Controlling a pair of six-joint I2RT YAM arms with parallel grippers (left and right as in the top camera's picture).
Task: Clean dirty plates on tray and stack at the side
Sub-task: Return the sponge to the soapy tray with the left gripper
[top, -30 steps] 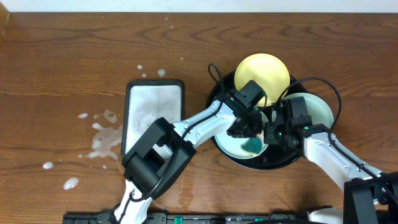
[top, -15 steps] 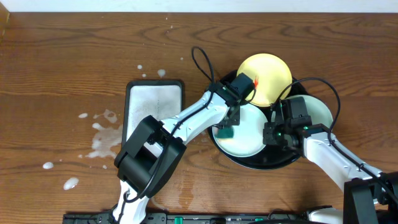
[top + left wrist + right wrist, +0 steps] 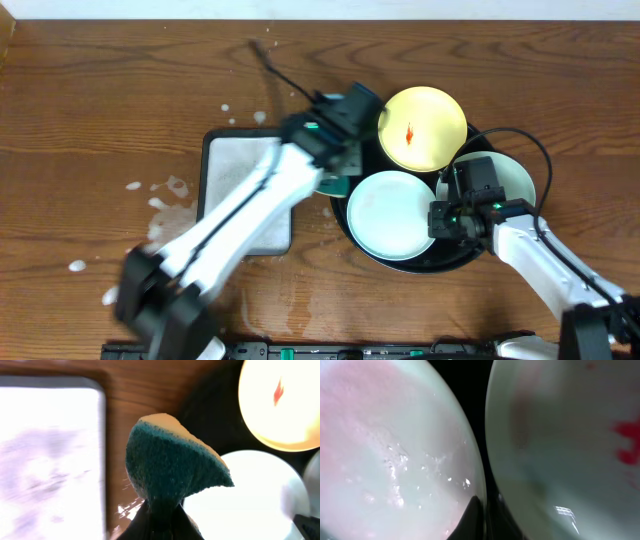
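Now: my left gripper (image 3: 161,511), clamped on the green sponge (image 3: 170,467), has lifted off the front mint plate (image 3: 392,214) toward the sponge dish (image 3: 235,165). That plate looks wiped, 1 of 3; all sit on the tray (image 3: 440,262). My right gripper (image 3: 447,216) is at its rim; I cannot tell its grip.

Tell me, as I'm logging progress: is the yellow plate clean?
No, the yellow plate shows a red smear near its middle in the overhead view.

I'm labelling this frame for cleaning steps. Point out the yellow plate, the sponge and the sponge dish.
yellow plate (image 3: 434,118): overhead view, bare surface right of its red smear.
sponge (image 3: 167,465): left wrist view, middle of its teal face.
sponge dish (image 3: 230,170): overhead view, white floor, upper left part.
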